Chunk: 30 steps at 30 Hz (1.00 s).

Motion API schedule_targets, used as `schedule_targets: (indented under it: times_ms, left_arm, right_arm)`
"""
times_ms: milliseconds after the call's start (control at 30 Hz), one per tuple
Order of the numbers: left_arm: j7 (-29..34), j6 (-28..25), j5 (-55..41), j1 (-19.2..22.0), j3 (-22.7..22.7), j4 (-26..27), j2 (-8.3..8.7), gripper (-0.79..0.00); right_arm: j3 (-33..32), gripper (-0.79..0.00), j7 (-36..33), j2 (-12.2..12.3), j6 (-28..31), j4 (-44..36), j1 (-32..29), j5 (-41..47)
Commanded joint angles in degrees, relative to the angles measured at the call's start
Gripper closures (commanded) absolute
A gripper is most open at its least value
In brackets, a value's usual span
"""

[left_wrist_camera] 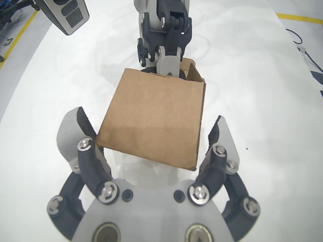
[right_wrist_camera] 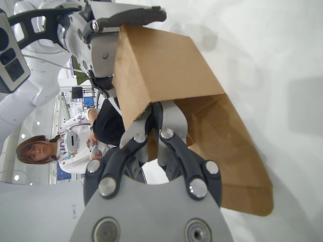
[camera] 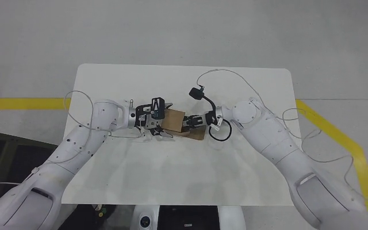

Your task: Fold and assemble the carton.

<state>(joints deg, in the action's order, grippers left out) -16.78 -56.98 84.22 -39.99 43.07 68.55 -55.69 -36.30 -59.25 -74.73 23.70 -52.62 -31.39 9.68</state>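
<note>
Brown cardboard carton, half-erected tube, mid white worktop. Right claw pinching carton's wall edge, one finger seemingly inside. Left claw spread astride carton's opposite end. Best: hold pinch firm, close left squarely on side walls, avoid crushing corners.

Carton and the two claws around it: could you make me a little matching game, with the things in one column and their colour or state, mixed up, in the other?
Things:
1. carton
2. left gripper
3. right gripper
4. table

Colour or state:
A. open, one finger on each side of the carton
B. white
C. brown, one end not closed
D. shut on the carton's edge

Pairs: 1-C, 2-A, 3-D, 4-B.
</note>
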Motion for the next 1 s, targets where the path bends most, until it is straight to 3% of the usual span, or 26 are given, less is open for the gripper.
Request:
schedule_targets:
  times_ms: [0,267,700,967]
  left_arm:
    - [0.3,-0.2,-0.2,-0.2,0.1,0.0,-0.04,-0.785]
    - [1.8,-0.3,-1.0,-0.2,0.8,0.0,-0.33,-0.785]
    - [3.9,-0.1,-2.3,-0.4,1.7,-0.1,-0.85,-0.785]
    - [4.7,-0.3,-2.8,-0.4,2.3,-0.1,-1.09,-0.785]
  right_arm:
    - [-0.2,0.0,-0.6,-0.2,0.4,0.8,0.3,0.3]
    - [-4.7,0.0,-2.7,2.1,-1.1,-0.3,-0.8,-1.2]
    - [-17.2,0.0,-4.7,8.9,-13.0,-20.2,-12.6,-9.0]
    - [-19.0,0.0,-5.5,10.0,-16.7,-25.8,-17.5,-8.8]
